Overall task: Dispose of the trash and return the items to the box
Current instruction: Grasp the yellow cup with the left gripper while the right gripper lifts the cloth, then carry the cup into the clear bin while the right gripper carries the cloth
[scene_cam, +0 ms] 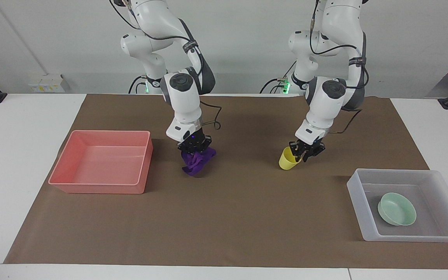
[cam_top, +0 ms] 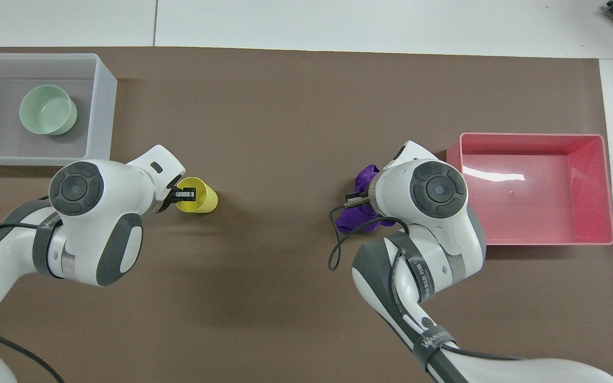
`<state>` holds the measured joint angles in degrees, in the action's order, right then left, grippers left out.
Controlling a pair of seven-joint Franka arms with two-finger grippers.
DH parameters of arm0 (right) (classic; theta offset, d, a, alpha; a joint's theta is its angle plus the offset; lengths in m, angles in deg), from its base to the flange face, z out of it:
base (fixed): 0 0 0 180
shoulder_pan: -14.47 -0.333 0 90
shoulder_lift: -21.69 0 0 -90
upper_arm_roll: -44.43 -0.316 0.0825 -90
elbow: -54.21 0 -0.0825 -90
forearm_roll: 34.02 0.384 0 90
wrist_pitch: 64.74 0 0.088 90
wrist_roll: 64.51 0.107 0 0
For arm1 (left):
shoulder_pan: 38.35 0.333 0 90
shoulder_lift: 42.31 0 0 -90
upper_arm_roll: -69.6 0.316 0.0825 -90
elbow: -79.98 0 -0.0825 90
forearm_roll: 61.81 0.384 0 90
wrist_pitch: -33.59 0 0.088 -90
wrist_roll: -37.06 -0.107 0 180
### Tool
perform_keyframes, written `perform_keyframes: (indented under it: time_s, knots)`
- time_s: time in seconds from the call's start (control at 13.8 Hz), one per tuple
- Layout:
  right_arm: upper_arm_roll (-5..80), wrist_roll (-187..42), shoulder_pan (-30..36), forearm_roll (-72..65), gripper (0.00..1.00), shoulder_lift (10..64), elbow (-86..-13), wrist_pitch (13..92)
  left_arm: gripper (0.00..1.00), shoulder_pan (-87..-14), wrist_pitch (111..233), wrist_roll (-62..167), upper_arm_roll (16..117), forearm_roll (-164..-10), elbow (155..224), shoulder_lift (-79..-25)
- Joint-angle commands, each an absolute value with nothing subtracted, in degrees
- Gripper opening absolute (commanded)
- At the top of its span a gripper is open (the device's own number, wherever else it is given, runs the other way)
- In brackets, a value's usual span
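Observation:
My right gripper [scene_cam: 194, 147] is shut on the purple cloth wad [scene_cam: 197, 161], which hangs bunched from it beside the pink bin, its lower end at or just above the mat. In the overhead view the wad [cam_top: 358, 215] shows beside my right wrist. My left gripper [scene_cam: 304, 151] is closing on the rim of the yellow cup [scene_cam: 287, 160], which is tilted; both also show in the overhead view, the gripper [cam_top: 185, 194] and the cup [cam_top: 203, 198]. The mint-green bowl [scene_cam: 397, 209] [cam_top: 47, 110] sits in the translucent box [scene_cam: 354, 192] [cam_top: 101, 106] at the left arm's end.
The pink bin [scene_cam: 68, 159] [cam_top: 607, 186] stands at the right arm's end of the table. A brown mat [scene_cam: 247, 217] covers the table. A black cable loops from my right wrist over the mat [cam_top: 336, 250].

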<state>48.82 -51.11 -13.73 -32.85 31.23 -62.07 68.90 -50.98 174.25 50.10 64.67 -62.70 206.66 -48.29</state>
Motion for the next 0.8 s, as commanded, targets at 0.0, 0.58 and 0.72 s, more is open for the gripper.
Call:
perform_keyframes:
  time_s: [0.0,0.58,0.72]
  knots:
    - [49.17,-47.56,-13.75,-32.70,0.00,27.06,-60.41,63.25,0.00,-51.97,175.53,50.69,65.46,-62.42,208.04,-47.49]
    - [49.44,-47.90,-9.89,-34.98,0.00,20.11,-55.83,52.08,0.00,-46.80,169.13,46.05,65.73,-62.33,200.06,-47.58]
    - [49.44,-48.42,-8.13,-35.51,0.00,18.97,-55.83,51.28,0.00,-43.55,165.62,42.44,65.81,-62.33,194.97,-48.98]
